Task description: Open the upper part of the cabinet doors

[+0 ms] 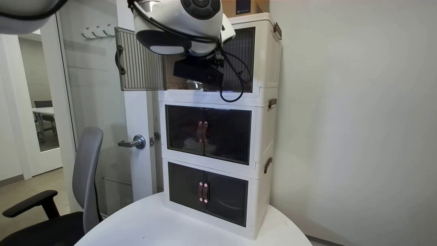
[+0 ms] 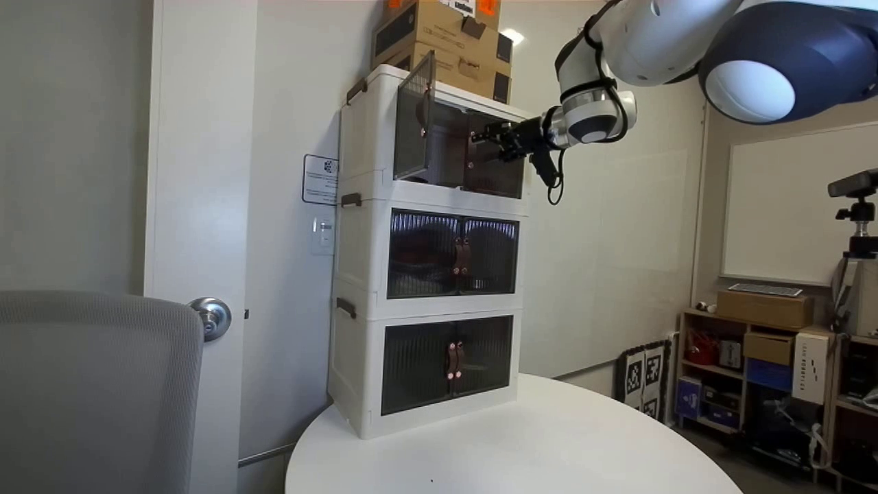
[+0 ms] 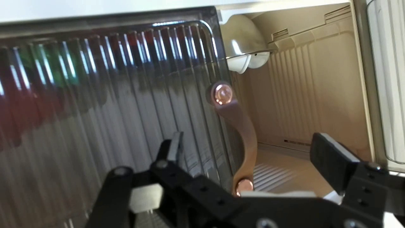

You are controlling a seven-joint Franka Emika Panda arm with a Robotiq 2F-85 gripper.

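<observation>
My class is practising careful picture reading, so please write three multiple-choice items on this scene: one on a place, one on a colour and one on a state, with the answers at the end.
1. Where does the cabinet stand?
A. On the floor
B. On the white table
C. On the office chair

2. In the wrist view, what colour are the studs on the handle?
A. Coppery
B. Bright blue
C. Black

3. How do the upper doors stand?
A. Neither swung open
B. Both swung wide open
C. Only one swung wide open

Answers:
1: B, since both exterior views show it standing there.
2: A, since a shiny copper-toned stud shows at each end of the handle.
3: C, since in both exterior views one door juts outward and the other does not.
</observation>
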